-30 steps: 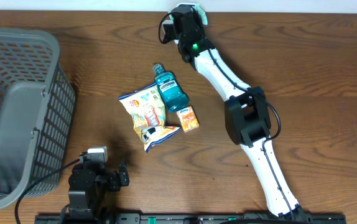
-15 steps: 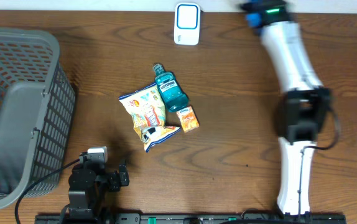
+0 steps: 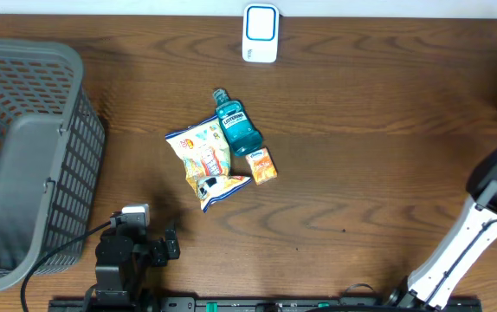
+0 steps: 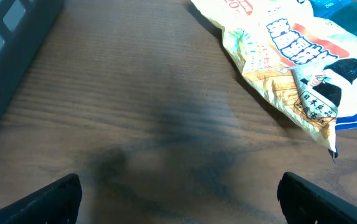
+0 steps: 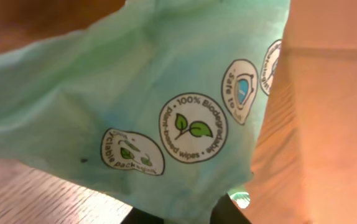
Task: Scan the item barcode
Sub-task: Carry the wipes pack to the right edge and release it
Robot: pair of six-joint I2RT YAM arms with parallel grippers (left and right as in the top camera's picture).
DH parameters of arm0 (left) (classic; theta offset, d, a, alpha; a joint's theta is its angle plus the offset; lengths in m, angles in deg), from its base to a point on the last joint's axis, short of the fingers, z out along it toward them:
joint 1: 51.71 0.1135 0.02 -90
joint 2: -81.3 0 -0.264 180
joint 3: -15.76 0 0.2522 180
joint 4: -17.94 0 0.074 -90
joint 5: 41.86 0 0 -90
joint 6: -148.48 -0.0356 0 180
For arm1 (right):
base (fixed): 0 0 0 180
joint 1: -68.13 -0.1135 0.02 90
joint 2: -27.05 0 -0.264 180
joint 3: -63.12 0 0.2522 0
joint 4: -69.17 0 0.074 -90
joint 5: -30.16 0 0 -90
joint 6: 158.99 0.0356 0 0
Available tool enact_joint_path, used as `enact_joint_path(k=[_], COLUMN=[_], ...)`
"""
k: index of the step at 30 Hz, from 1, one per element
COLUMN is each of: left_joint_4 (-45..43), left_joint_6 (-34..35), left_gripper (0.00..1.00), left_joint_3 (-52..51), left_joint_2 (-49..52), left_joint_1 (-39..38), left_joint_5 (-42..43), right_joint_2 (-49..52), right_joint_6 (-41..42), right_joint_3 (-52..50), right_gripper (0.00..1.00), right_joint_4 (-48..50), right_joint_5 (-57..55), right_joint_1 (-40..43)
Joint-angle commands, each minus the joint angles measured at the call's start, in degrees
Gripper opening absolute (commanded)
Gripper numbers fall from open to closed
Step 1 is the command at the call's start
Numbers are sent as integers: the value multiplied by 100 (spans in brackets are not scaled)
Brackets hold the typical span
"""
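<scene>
Swung right from the white scanner [image 3: 260, 33], the right arm [image 3: 456, 247] now reaches off to the right overhead; left wrist: left jaws wide apart over the bench [image 4: 135, 124] near the snack bag [image 4: 290, 56]; right wrist: right jaws clamped on the green wipes pack [image 5: 135, 93].

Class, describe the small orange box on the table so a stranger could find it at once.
From the grey basket at the table's left, look right to the cluster near the middle. There a snack bag lies beside a blue-green bottle. The orange box sits at the bottle's base end, the smallest of the three and the only orange one.
</scene>
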Motion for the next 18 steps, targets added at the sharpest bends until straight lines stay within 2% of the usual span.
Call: enact_joint_path(k=[1, 2, 3, 11, 15, 18], left_joint_4=[127, 127, 127, 127, 127, 127], left_joint_6=[-55, -55, -55, -55, -55, -55], left_gripper=[98, 98, 98, 98, 98, 98], left_joint_3=[-24, -24, -24, -24, -24, -24], left_joint_2=[-15, -15, -15, -15, -15, -15], left_joint_1=[-20, -20, -20, -20, -20, -20], left_joint_5=[-72, -72, -72, -72, -72, -70], right_joint_2=[33, 26, 22, -365, -988, -1335], right_joint_6=[1075, 1161, 1224, 1381, 1379, 1381], right_joint_3=[-17, -13, 0, 542, 579, 579], right_gripper=[45, 86, 99, 99, 99, 99], right_joint_4=[-7, -15, -39, -608, -787, -922], right_joint_5=[1012, 1228, 1397, 3029, 4507, 5141], right_joint_1=[267, 313, 341, 103, -389, -966])
